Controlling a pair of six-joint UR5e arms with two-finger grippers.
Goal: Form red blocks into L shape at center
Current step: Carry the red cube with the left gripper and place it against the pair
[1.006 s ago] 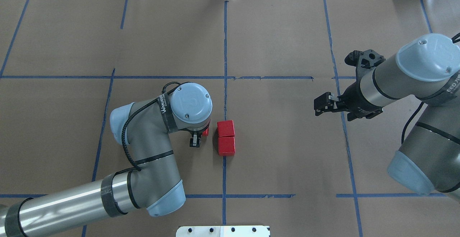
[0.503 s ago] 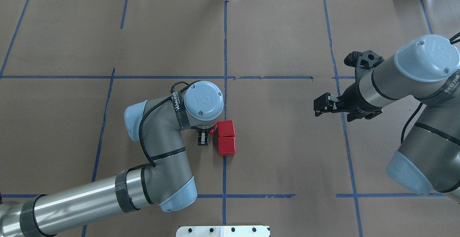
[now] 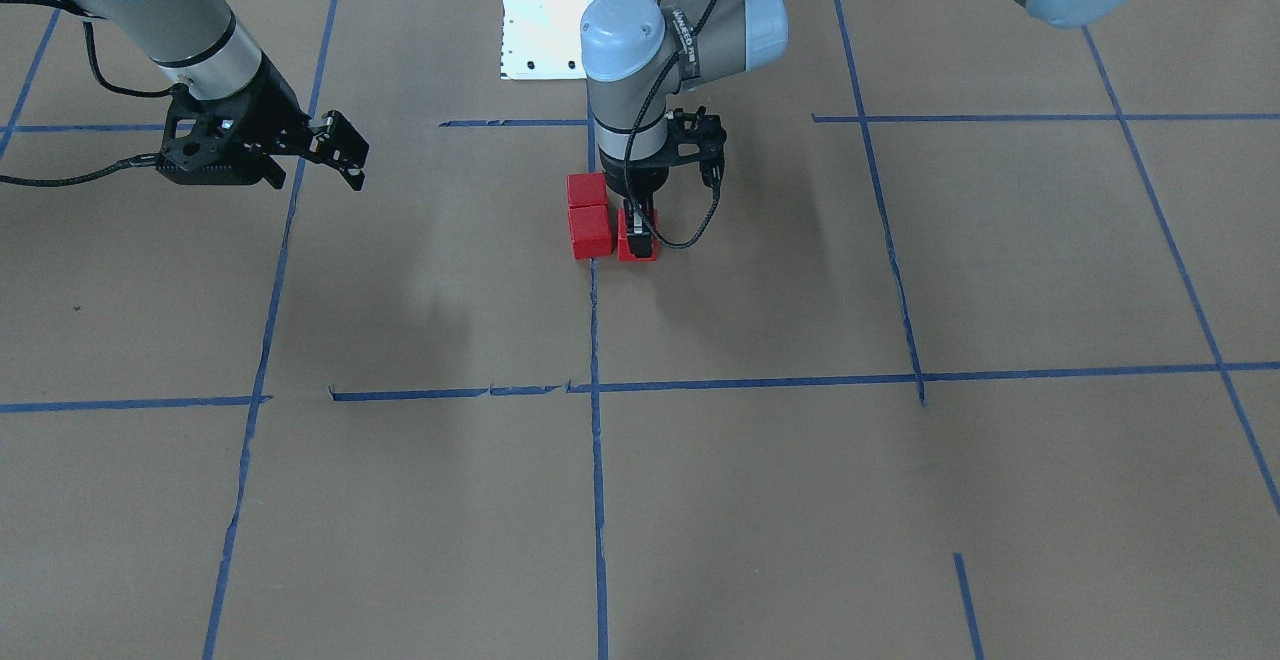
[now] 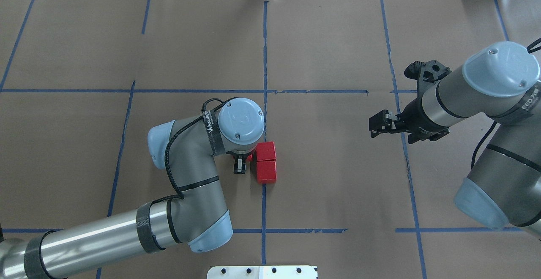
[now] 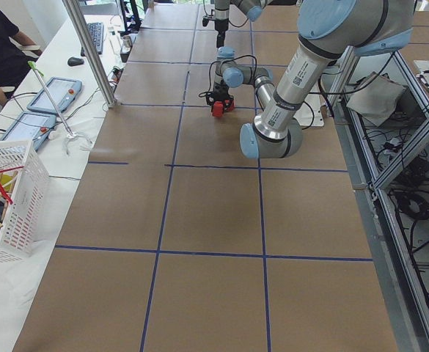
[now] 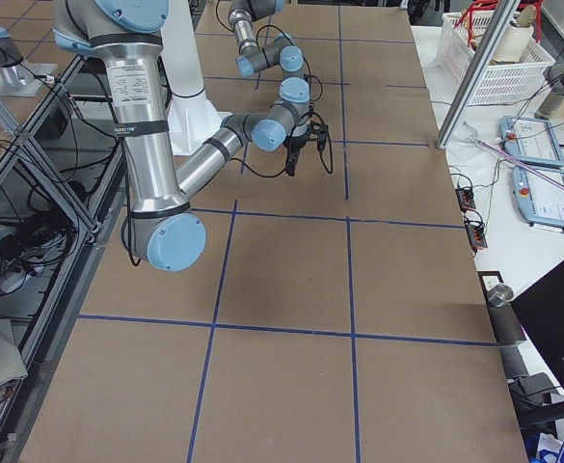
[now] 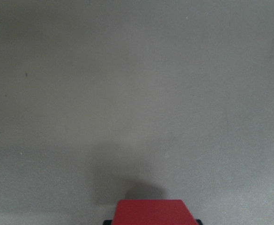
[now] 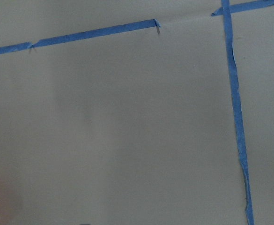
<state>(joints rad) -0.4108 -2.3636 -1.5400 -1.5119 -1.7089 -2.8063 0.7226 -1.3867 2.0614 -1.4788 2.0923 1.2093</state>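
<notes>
Two red blocks (image 4: 266, 151) (image 4: 266, 171) lie touching in a column on the central blue tape line; they also show in the front view (image 3: 590, 231) (image 3: 587, 190). My left gripper (image 4: 244, 160) (image 3: 637, 230) points straight down and is shut on the third red block (image 3: 637, 248) (image 7: 151, 212). It holds that block at table level right beside the farther block, on my left of it. I cannot tell whether the blocks touch. My wrist hides most of the block from overhead. My right gripper (image 4: 372, 127) (image 3: 352, 155) hovers open and empty, far to the right.
The brown table cover carries a blue tape grid (image 4: 265, 59). A white base plate (image 4: 262, 272) sits at the near edge. Off the table, a white basket (image 5: 9, 198), tablets and an operator (image 5: 1, 44) are on the far side.
My left arm has moved slightly right with the third red block, bringing it a little closer to the two blocks. The right arm has barely moved.
</notes>
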